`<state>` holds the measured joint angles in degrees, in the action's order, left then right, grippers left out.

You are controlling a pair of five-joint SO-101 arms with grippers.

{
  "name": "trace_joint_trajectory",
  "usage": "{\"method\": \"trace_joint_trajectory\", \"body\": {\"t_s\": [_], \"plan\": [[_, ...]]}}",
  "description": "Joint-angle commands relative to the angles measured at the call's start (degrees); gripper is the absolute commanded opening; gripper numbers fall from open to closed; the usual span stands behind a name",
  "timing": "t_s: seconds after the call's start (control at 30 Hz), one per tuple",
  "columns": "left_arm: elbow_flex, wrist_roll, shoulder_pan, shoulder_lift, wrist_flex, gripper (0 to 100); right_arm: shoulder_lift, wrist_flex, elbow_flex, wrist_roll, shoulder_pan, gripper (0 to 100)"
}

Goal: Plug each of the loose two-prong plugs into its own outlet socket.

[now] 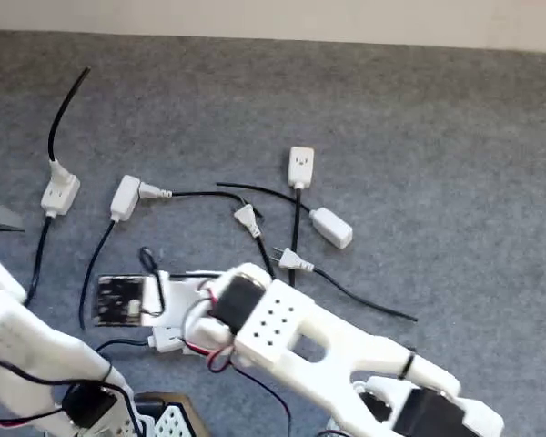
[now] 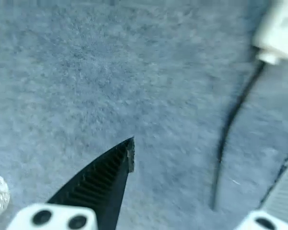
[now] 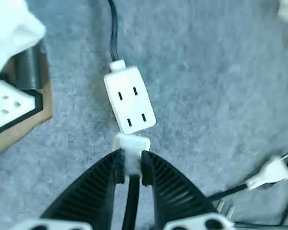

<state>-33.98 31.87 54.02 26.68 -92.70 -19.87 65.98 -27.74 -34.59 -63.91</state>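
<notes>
both arms: white printed shells. right arm (image 1: 346, 350): flat panel with a grid of round holes (image 1: 275, 323), black servo body (image 1: 239, 299), red and black wires (image 1: 209, 350) at the wrist, dark circuit board (image 1: 118, 299). left arm (image 1: 32, 350): black cable (image 1: 36, 382) over it. right end effector (image 3: 132, 160): fingers (image 3: 91, 189) black, ribbed inside. left end effector (image 2: 209, 153): white mount, two dark screw holes (image 2: 55, 218).

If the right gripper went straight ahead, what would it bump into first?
The white outlet block. The right gripper holds a plug in its fingers, and that plug's front seems to sit against the block's end, though depth is hard to judge.
</notes>
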Motion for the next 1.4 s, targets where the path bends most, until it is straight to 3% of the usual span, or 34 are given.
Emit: {"method": "trace_joint_trajectory", "body": {"t_s": [0.0,0.17,0.47,0.83,1.37], "plan": [[-11.5,3.1,2.9,10.6,-0.4,44,3.5,7.8,14.9,-6.1,-1.8,0.5],[-20.8,3.4,4.2,19.9,-0.5,44,9.3,11.5,23.3,-10.8,-3.6,0.5],[-30.2,4.7,7.3,25.2,-2.5,44,16.0,11.0,23.3,-20.5,-4.6,0.5],[-31.4,5.7,8.8,25.2,-3.9,44,13.4,-0.3,10.4,-22.2,-4.2,0.5],[-31.3,6.5,8.7,25.3,-4.0,44,10.8,5.3,14.1,-25.0,0.0,0.5]]}}
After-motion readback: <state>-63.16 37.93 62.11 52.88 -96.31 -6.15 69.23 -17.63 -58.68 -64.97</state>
